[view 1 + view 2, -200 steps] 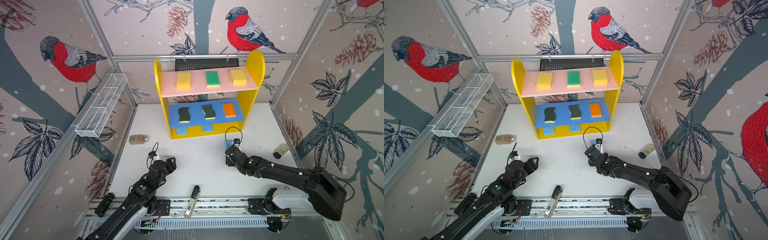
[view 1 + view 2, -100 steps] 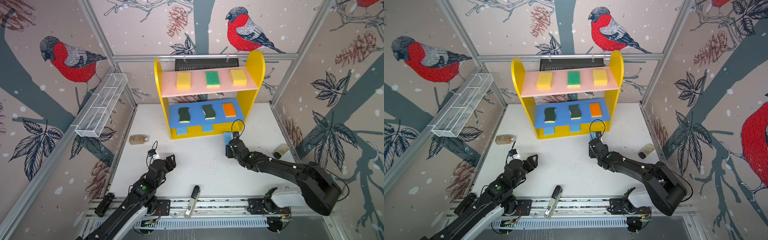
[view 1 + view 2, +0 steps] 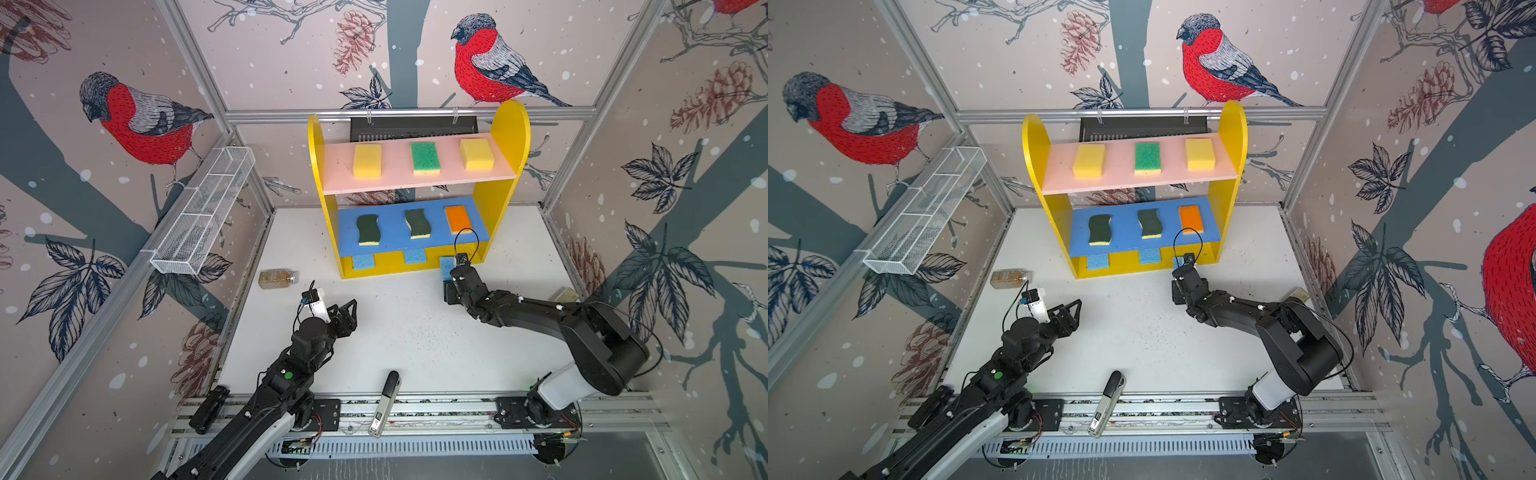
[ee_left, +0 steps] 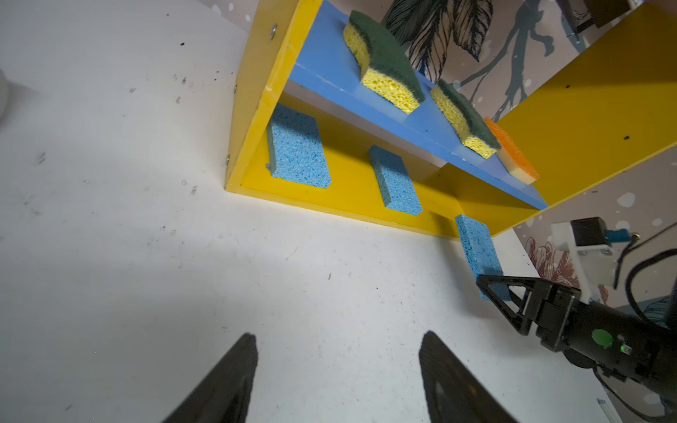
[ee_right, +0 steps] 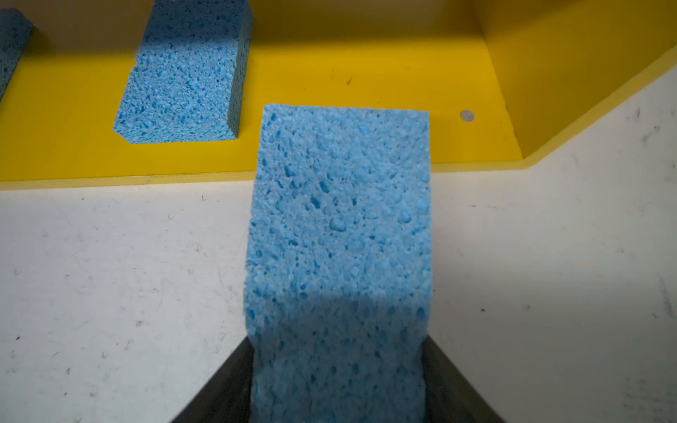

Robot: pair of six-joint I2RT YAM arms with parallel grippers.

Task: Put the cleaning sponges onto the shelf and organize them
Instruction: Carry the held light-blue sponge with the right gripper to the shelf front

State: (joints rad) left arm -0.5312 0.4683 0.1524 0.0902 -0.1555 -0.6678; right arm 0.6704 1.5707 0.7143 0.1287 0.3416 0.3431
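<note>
Table, white, matte and scuffed with dark specks, carries a shelf of smooth painted boards: yellow round-topped sides, a flat yellow base, a pink upper board and a blue lower board. A white wire basket of fine mesh sits along the left wall's rail. The left fingers, black and wedge-shaped, stand spread apart over bare table with nothing between them. The right fingers are clamped on the near end of a thin light blue sponge, coarse and open-pored. Its far end reaches over the base's front edge near the right side; whether it touches the base cannot be told. On the pink board sit two yellow blocks with a green-topped sponge between them. On the blue board lie two dark green wavy-edged sponges with yellow foam beneath, and an orange-topped sponge at the right. Two more blue sponges lie flat on the base, apart. A small brownish bottle lies on its side left of the shelf.
</note>
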